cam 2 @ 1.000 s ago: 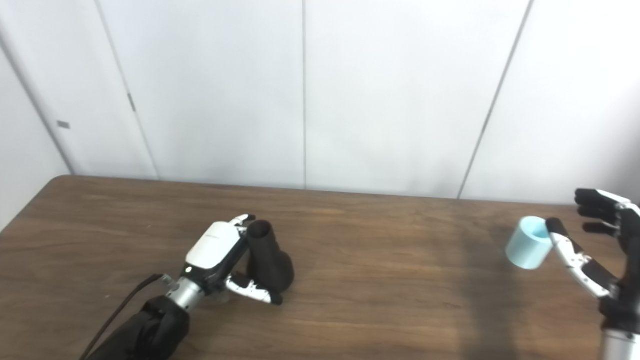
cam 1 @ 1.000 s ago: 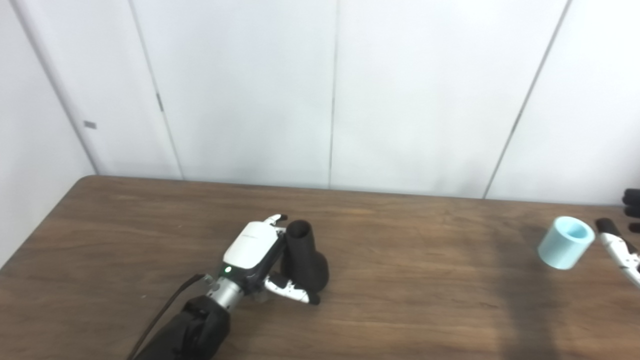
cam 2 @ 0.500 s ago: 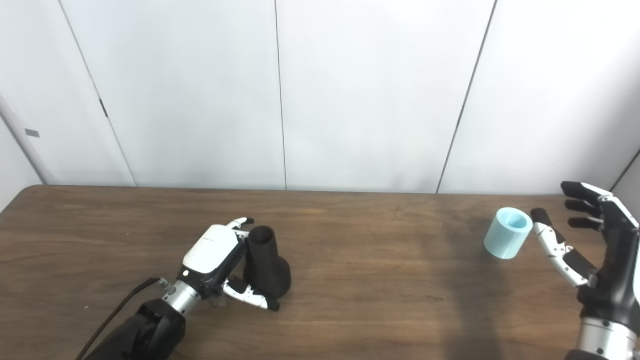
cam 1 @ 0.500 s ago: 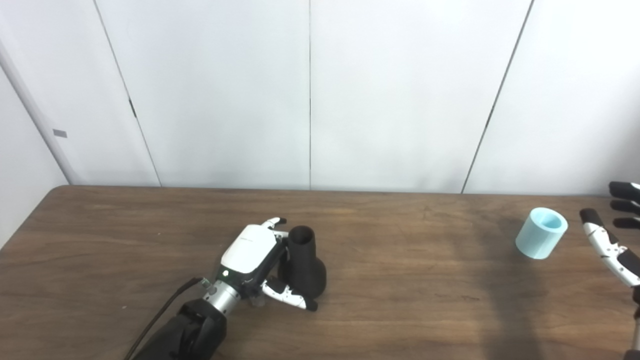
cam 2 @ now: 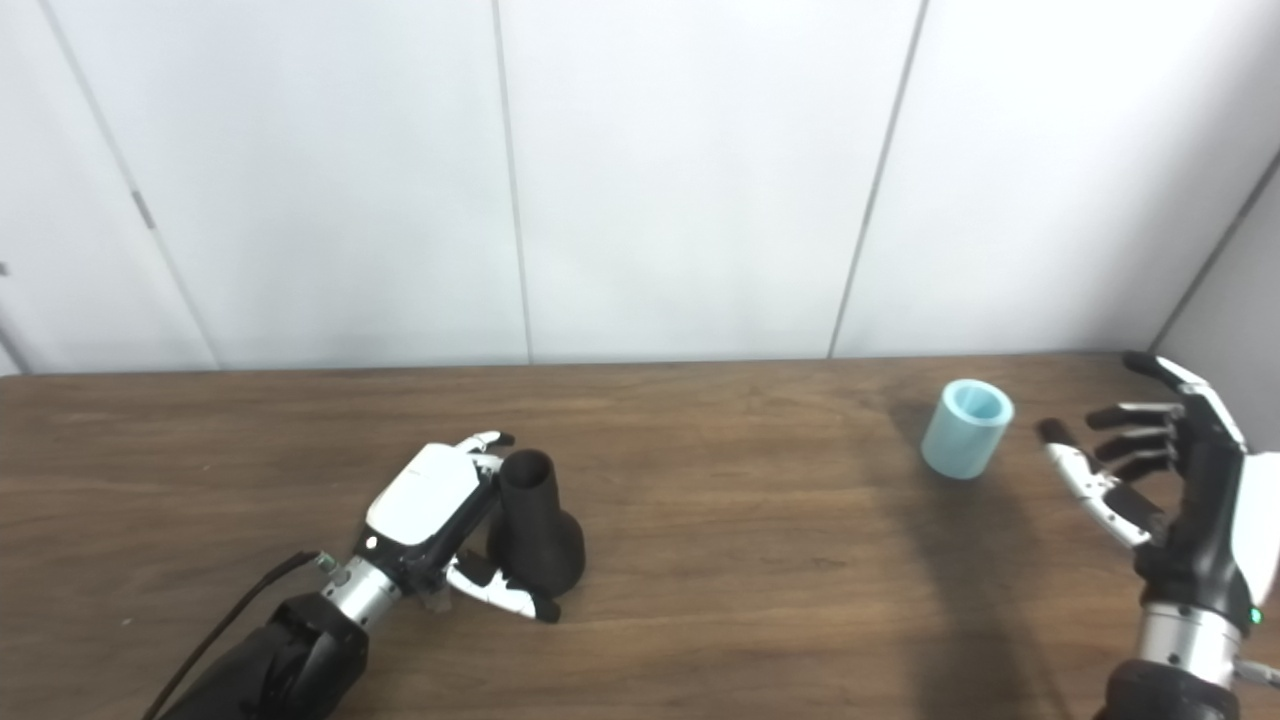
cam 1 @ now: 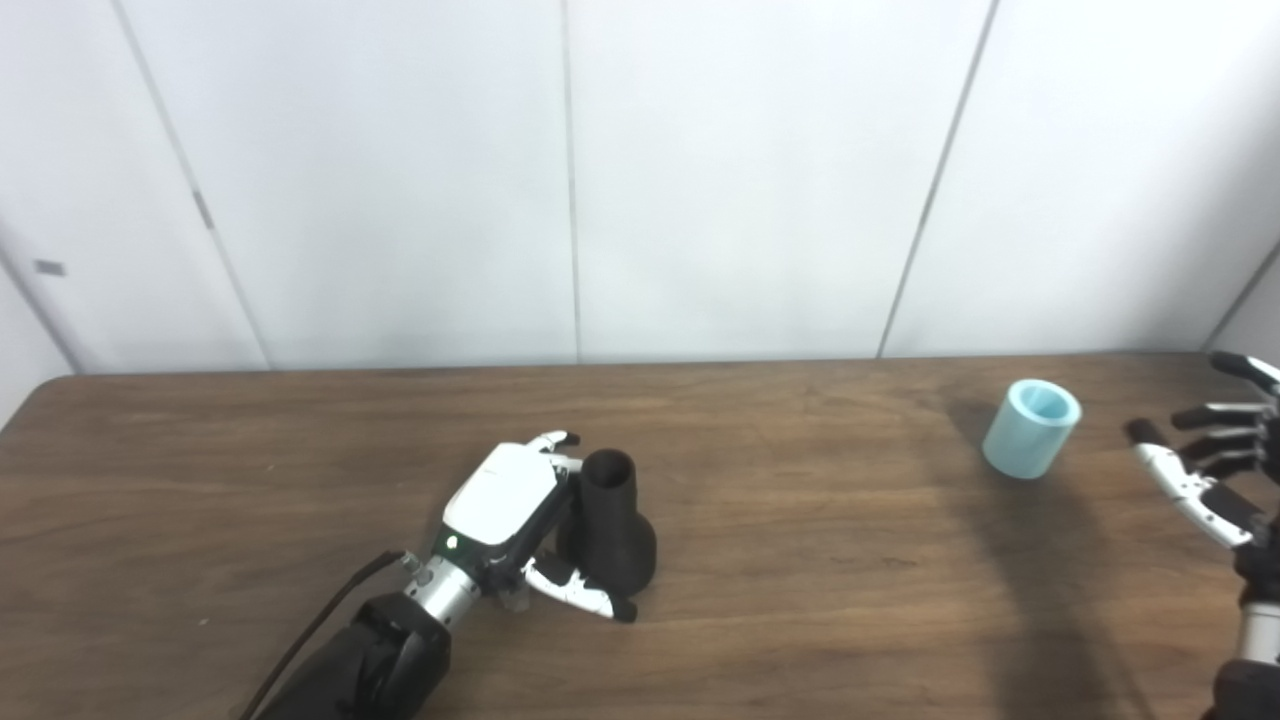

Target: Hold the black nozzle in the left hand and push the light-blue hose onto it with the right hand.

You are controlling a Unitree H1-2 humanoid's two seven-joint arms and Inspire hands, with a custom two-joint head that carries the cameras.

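1. Hose position first: your light-blue hose (cam 2: 966, 428) is a short tube standing on end near the far right corner of the desk (cam 2: 760, 560), open mouth up and leaning a little toward the back edge.
2. Your right hand (cam 2: 1160, 470) hangs just to the right of it, toward the right edge, palm facing the hose, fingers spread and thumb apart. It holds nothing and is not touching the tube; a clear gap of bare wood lies between them.
3. Your left hand (cam 1: 520, 520) is at the middle of the desk, nearer the front edge, with its fingers and thumb wrapped around the black nozzle (cam 1: 606, 522). The nozzle rests on its wide base, narrow neck pointing up and tilted slightly back.
4. The relation that matters: the hose lies to the left of your right palm, with its long axis near vertical, so I judge a sideways approach would bring the fingers around its wall rather than onto its rim.
5. Hose and nozzle are well apart, so only the right hand is placed to take it.
6. Watch the first contact; a light tube on end may tip or roll toward the back edge.
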